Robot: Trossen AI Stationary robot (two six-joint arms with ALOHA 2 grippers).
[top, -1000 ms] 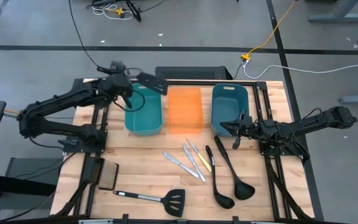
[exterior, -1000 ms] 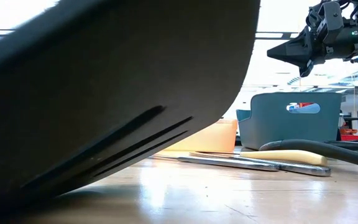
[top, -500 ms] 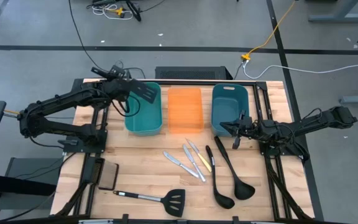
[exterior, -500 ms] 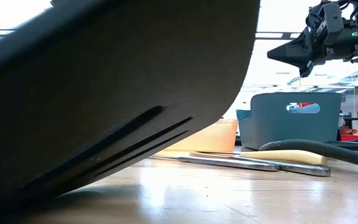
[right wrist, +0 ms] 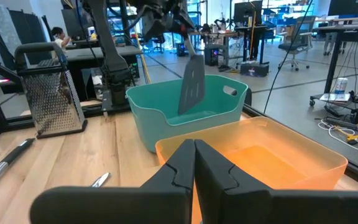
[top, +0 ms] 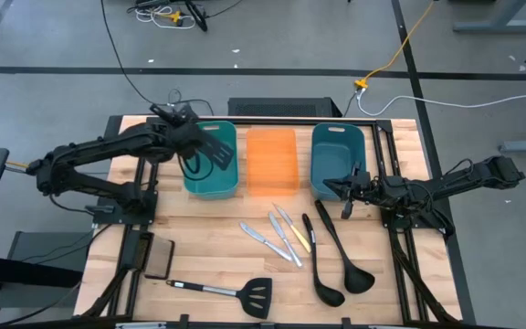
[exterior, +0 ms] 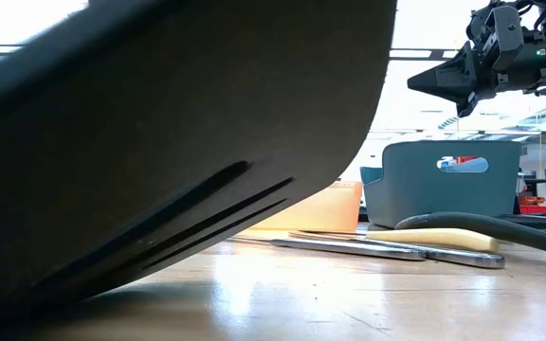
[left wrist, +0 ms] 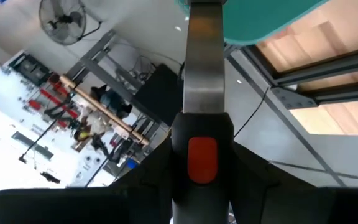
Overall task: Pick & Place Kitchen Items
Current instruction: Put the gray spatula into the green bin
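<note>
My left gripper [top: 190, 137] is shut on a black slotted spatula [top: 214, 146] whose blade [right wrist: 192, 87] hangs down over the teal bin [top: 210, 163]. My right gripper [top: 343, 190] waits shut above the table in front of the blue bin [top: 336, 157], touching nothing. A second spatula [top: 236, 294] lies flat near the table's front edge. Two black ladles [top: 334, 260] and several table knives [top: 279, 236] lie flat in the middle of the table. My left gripper pinches the spatula's black handle with the red insert [left wrist: 202, 158] between its two fingers. The steel shaft [left wrist: 204, 74] runs on past the fingers toward the teal bin. The spatula is lifted clear and slants blade down over the bin's opening.
An orange bin [top: 272, 160] stands between the teal and blue bins along the far side. A metal box grater stands at the front left. The second spatula's head [exterior: 159, 142] fills most of the low view. Bare wood shows in front of the bins.
My left gripper has come down and toward the table's near edge, rolling its wrist, still shut on the spatula. The spatula's blade has swung from beyond the teal bin's far rim to hang blade down over the bin's opening.
</note>
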